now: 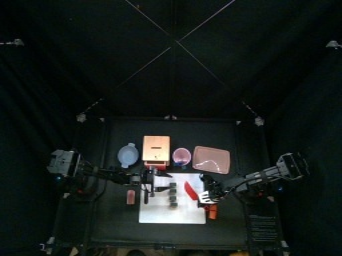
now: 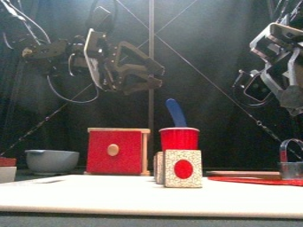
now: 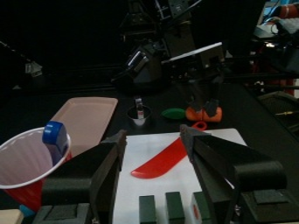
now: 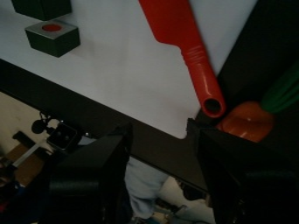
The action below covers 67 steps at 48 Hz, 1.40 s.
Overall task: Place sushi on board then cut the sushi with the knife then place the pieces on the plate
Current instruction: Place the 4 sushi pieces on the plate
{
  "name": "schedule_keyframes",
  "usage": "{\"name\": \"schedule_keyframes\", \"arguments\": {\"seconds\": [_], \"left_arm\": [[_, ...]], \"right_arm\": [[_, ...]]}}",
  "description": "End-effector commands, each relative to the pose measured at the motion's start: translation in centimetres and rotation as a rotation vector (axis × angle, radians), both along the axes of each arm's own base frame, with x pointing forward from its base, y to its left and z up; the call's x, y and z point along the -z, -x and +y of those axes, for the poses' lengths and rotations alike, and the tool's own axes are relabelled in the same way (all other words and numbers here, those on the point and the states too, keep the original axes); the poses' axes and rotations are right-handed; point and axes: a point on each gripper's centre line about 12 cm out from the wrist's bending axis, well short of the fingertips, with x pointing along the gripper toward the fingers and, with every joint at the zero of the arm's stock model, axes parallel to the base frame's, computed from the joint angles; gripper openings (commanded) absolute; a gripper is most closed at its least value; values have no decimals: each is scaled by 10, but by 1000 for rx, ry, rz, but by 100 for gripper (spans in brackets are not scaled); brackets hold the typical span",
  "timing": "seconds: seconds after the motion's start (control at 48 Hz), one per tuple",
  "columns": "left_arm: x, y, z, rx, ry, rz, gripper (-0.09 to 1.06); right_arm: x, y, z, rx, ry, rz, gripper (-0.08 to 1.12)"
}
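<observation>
Sushi block (image 2: 182, 168) looms front-on; left wrist view reveals the red knife (image 3: 160, 157).

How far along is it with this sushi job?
Done: the sushi sits on the white board, and at least one block looks split off. In hand: nothing; the red knife lies on the board, and the left tool and right tool hang open and empty. Left: any further cuts, then moving pieces to the pink tray, which holds none yet.
</observation>
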Motion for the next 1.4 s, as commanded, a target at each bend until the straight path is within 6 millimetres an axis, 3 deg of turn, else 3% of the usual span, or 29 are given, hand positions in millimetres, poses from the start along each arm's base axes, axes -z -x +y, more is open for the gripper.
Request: {"name": "schedule_keyframes", "arguments": {"seconds": [0.021,0.229,0.354,0.5,0.688,0.958,1.396], "left_arm": [[-13,-1,1,0,-2,-42,87],[-12,3,4,-12,6,-37,87],[-8,12,7,-38,28,-20,87],[-5,24,15,-107,80,-5,87],[1,43,25,-178,132,19,87],[9,70,35,-265,194,48,87],[24,89,36,-274,192,108,87]], "right_arm": [[-11,-16,-4,-71,90,-75,86],[-20,-49,-45,-267,411,-119,86],[-27,-65,-63,-473,560,-80,86],[-34,-79,-74,-740,624,-24,85],[-29,-109,-93,-939,663,-51,85],[-16,-146,-116,-993,728,-87,85],[-2,-167,-114,-993,721,-111,85]]}}
